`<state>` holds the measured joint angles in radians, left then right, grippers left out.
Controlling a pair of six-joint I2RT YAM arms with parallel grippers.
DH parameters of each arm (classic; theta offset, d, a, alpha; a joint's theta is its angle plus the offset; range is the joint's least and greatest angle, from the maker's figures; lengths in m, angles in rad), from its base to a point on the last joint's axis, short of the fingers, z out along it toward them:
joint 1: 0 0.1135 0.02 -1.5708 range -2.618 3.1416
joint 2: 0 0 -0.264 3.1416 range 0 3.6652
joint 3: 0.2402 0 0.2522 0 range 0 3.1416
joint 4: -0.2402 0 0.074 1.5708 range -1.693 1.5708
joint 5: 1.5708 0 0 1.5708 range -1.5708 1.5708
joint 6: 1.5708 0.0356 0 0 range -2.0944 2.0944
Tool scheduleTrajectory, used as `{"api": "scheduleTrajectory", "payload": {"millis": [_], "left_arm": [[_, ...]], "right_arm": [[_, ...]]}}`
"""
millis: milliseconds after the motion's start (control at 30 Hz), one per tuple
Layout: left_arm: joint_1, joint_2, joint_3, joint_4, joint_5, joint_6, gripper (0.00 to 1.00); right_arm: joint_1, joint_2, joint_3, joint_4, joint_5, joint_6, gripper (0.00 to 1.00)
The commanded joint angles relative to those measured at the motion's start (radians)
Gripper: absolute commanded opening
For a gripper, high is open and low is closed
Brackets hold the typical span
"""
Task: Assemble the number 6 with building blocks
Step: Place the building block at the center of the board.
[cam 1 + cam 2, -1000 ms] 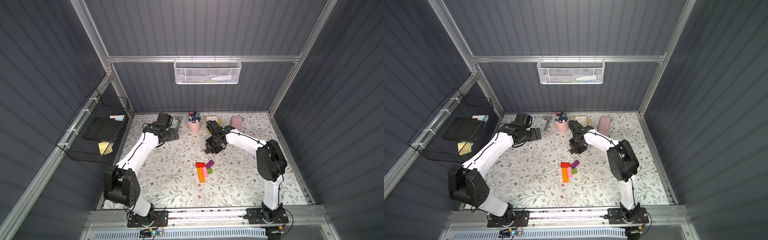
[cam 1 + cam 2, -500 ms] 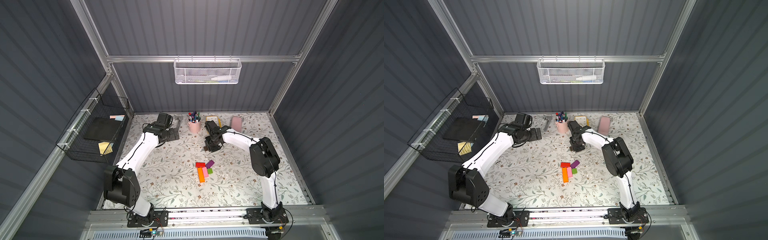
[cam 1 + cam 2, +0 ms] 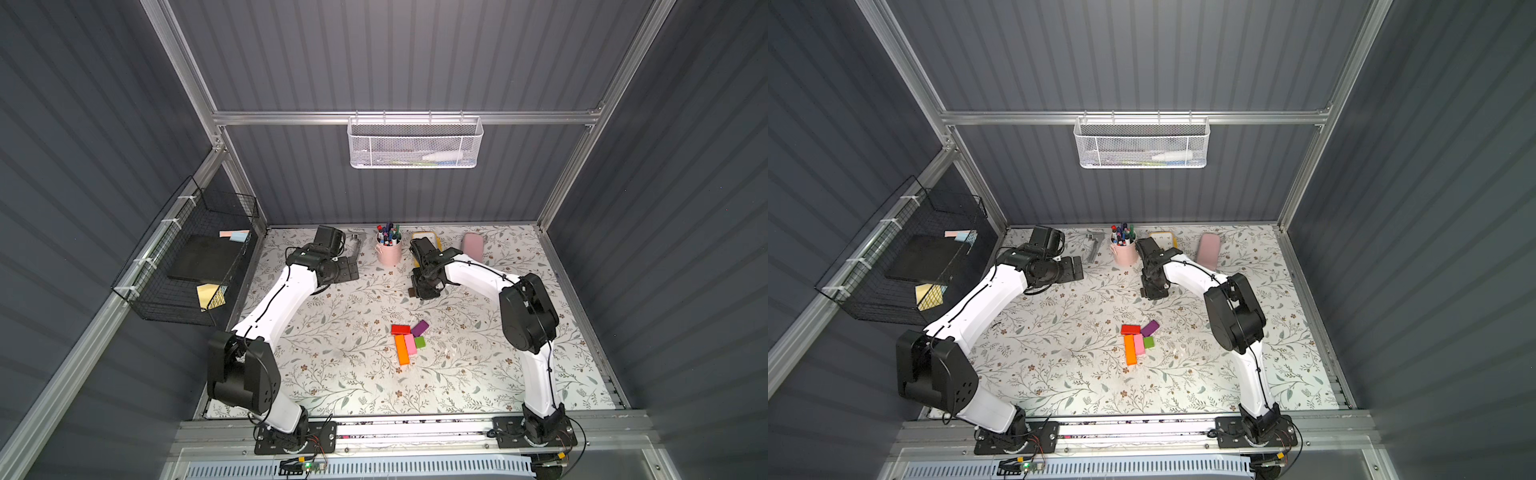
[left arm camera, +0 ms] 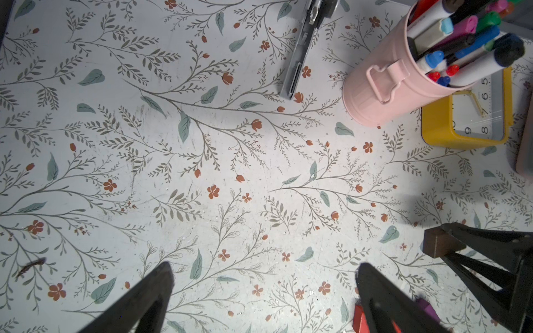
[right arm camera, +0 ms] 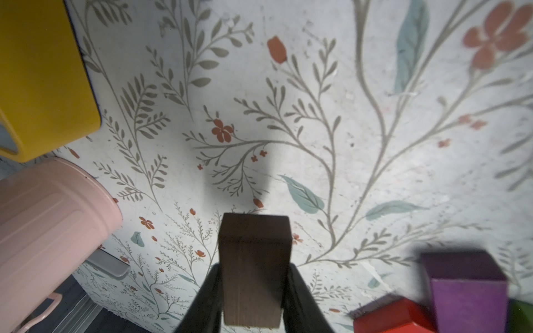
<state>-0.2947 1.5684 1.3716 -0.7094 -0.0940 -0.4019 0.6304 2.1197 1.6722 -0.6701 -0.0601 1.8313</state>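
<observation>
Five building blocks sit grouped mid-table (image 3: 332, 374): orange bar (image 3: 401, 350), pink bar (image 3: 410, 344) and green cube (image 3: 420, 342) side by side, red bar (image 3: 400, 329) across their far ends, purple bar (image 3: 419, 328) askew beside it; the number 6 (image 3: 1138, 344) looks part-built. The right gripper (image 5: 253, 271) pinches the dark brown bar (image 5: 253, 245) near the far edge; placing it and squaring the purple bar seem left. The left gripper (image 4: 265, 268) hangs spread, empty, toward the far left corner; the yellow clock (image 4: 467, 135) shows 5, 6, 8, 9; no brand is legible.

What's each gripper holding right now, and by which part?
The right gripper pinches the dark brown wooden block by two opposite sides, one end protruding. The left gripper holds nothing.
</observation>
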Motion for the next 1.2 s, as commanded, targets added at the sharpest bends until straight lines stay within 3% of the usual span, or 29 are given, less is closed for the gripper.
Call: {"api": "scheduleTrajectory", "payload": {"millis": [0,867,1167], "left_arm": [[-0.001,-0.025,0.018,-0.015,0.019,0.022,0.99],[-0.001,-0.039,0.009,-0.018,0.017,0.034,0.99],[-0.001,-0.044,0.007,-0.019,0.016,0.036,0.99]], "right_arm": [[0.008,0.033,0.019,-0.049,-0.009,0.312,0.27],[0.009,0.062,-0.060,0.029,0.052,0.397,0.34],[0.006,0.053,-0.097,0.115,0.069,0.373,0.55]]}}
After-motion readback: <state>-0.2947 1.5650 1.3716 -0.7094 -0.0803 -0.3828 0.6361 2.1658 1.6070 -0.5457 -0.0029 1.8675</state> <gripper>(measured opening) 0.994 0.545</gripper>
